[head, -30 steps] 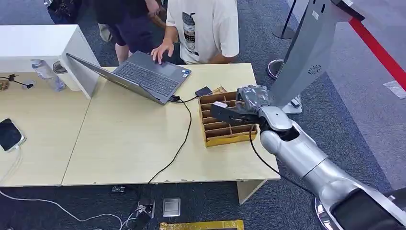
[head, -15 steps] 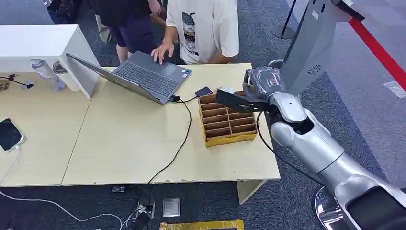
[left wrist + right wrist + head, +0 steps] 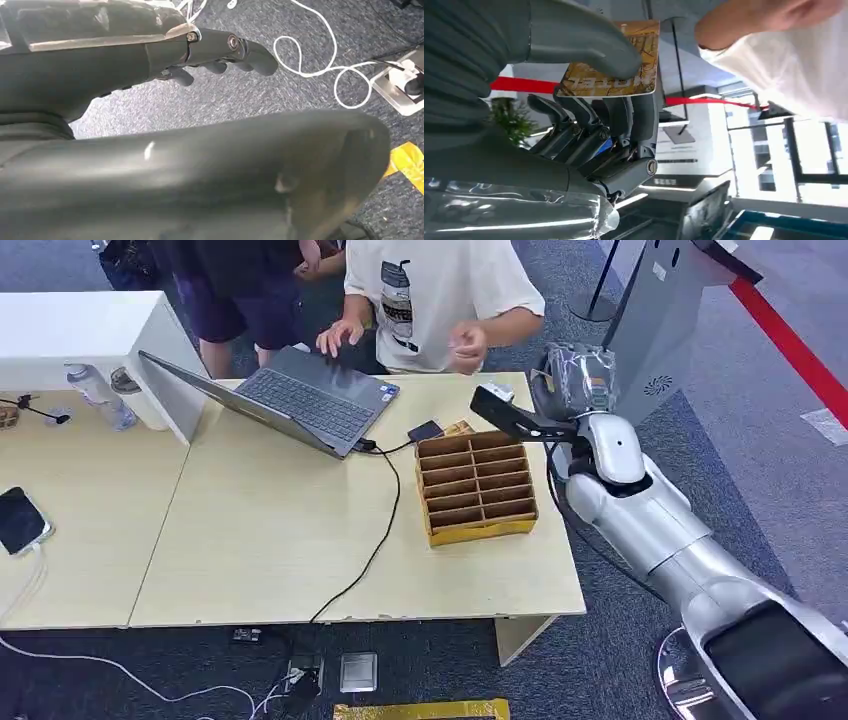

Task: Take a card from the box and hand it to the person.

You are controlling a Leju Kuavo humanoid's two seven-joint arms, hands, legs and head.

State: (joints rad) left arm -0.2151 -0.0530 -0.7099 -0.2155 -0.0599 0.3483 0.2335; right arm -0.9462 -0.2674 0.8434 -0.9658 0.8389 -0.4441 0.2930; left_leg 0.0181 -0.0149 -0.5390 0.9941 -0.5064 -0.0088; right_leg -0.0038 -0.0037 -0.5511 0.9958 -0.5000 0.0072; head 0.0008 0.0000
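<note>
Pinching the gold-brown patterned card [image 3: 616, 65] flat between thumb and fingers of my right robot hand [image 3: 520, 415], raised past the worktop's [image 3: 260, 540] far edge, so the person's hand [image 3: 467, 340] can grab it.

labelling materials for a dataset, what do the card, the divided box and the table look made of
Card: thin stiff sheet, likely plastic or coated paper, with a printed gold-brown pattern, held by the right robot hand.
Box: looks like brown cardboard, with matte slotted dividers.
Table: pale wood-look top, probably laminate, smooth and even.
</note>
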